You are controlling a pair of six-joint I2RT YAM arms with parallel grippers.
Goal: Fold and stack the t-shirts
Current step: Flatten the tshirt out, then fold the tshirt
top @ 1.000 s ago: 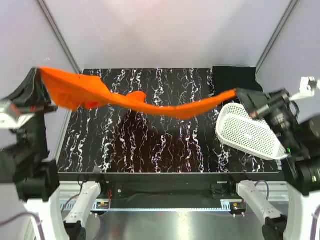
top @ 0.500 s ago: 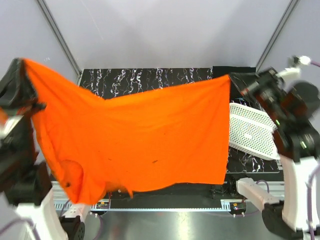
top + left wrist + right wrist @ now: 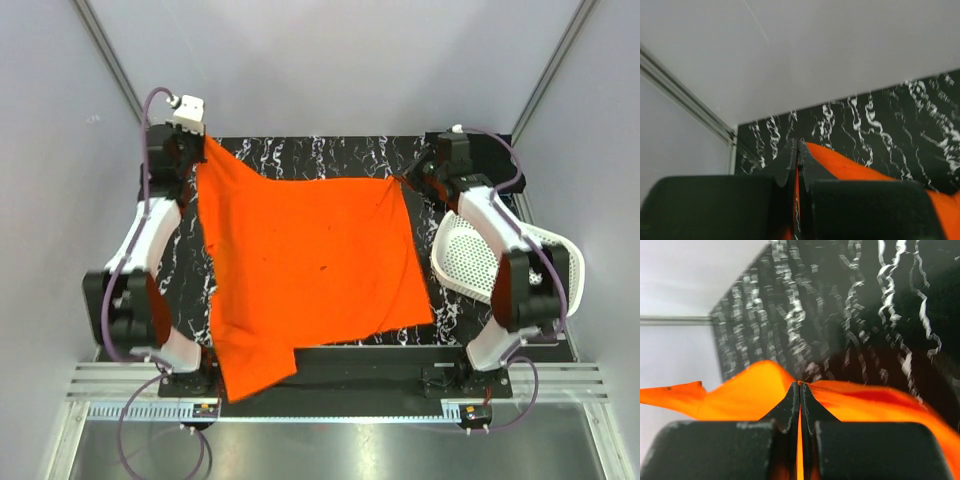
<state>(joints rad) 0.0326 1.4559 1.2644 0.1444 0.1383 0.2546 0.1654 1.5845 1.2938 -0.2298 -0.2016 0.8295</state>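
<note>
Nearest us, one corner of the orange t-shirt (image 3: 310, 260) spills over the near edge of the marbled table (image 3: 320, 155) on the left side. We judge that the cloth is wider than the space allotted to it, and that the shirt lies slightly askew rather than square to the edge. Further in, the body of the shirt lies spread across the middle of the table, mostly flat with a few soft ripples, which is the lay we want before any fold.

Off to the right, just beside the shirt's edge, the white perforated basket (image 3: 470, 262) sits upright, well out of the folding area.

At the far side, both arms reach forward to the shirt's two far corners. The left gripper (image 3: 197, 150) is pinched fully closed on the far left corner, orange cloth showing between its jaws in the wrist view. The right gripper (image 3: 408, 182) is likewise clamped tight on the far right corner. We take this two-corner hold as a way to keep the far edge taut, so the shirt settles without bunching.

The black t-shirt we can pick out at the far right corner of the table.
</note>
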